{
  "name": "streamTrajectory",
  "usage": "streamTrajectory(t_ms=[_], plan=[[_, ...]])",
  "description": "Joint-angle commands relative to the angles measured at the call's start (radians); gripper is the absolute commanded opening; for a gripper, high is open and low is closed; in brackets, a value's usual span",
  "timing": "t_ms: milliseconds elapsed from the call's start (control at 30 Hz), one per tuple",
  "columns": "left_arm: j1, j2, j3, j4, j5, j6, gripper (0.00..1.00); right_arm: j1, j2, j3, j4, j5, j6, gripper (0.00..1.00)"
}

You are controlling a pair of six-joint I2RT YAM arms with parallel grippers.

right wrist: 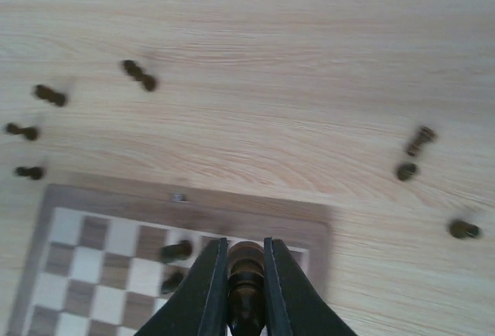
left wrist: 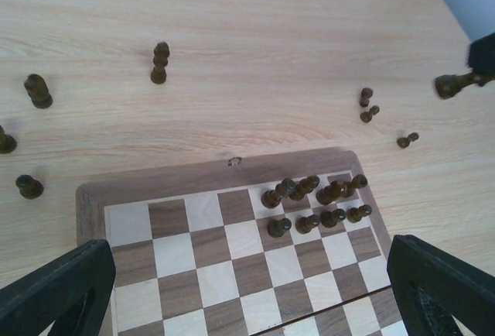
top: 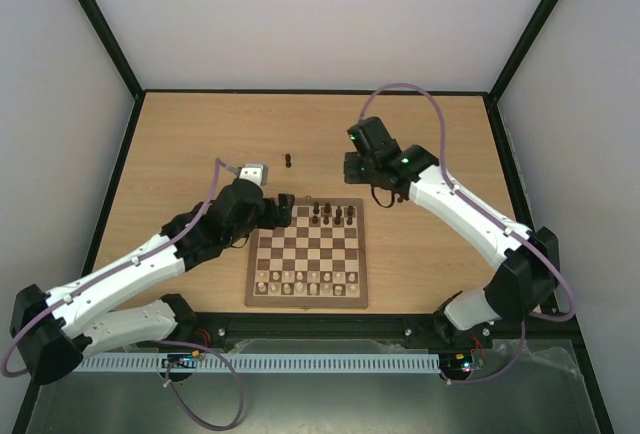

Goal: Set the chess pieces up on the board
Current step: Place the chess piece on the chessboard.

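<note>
Right pincer [right wrist: 246, 252] is clenched on a dark chessman [right wrist: 246, 282], a finger tight against each side. The piece's lower end runs off the bottom of the right wrist view, so its kind cannot be told. The background there is smeared with blur. From the left wrist camera the same pincer is only a black corner at the right edge, with the chessman poking out sideways above the tabletop [left wrist: 255, 34].

Over to the left pincer [left wrist: 249, 274]: released, spread wide, its fingers [left wrist: 62, 289] cut off at the two bottom corners, hanging over the far part of the board [left wrist: 193, 175]. Between them, the dark chess pieces [left wrist: 313, 200] bunch up on the board's far right squares. They overlap, so the count is hard to call.

Beyond the border, loose dark ones dot the tabletop. One stands alone near the middle, a few sit at the left, one of them sliced by the frame edge, and some small ones lie at the right.

From above, the left pincer hides the board's far-left corner, and the pale pieces [top: 305, 282] on the near rows are too tiny to name
</note>
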State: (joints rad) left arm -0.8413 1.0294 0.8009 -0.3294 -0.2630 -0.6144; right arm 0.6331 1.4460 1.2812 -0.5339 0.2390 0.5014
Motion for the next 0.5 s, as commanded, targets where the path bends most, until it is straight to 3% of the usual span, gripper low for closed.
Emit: streamTrajectory(t_ms=[0,267,467], plan=[[0.006,-0.078,-0.016,-0.041,-0.046,-0.018,1.0,0.092,0.105,0.112,-0.098,-0.005,-0.009,0.04],[0.006,-0.247,0.006,-0.125,-0.069,-0.04,1.0,0.239,0.35,0.311,-0.148,0.023,-0.032,0.04],[0.007,-0.315,0.018,-0.164,-0.086,-0.049,0.99,0.267,0.505,0.434,-0.193,0.0,-0.035,0.04]])
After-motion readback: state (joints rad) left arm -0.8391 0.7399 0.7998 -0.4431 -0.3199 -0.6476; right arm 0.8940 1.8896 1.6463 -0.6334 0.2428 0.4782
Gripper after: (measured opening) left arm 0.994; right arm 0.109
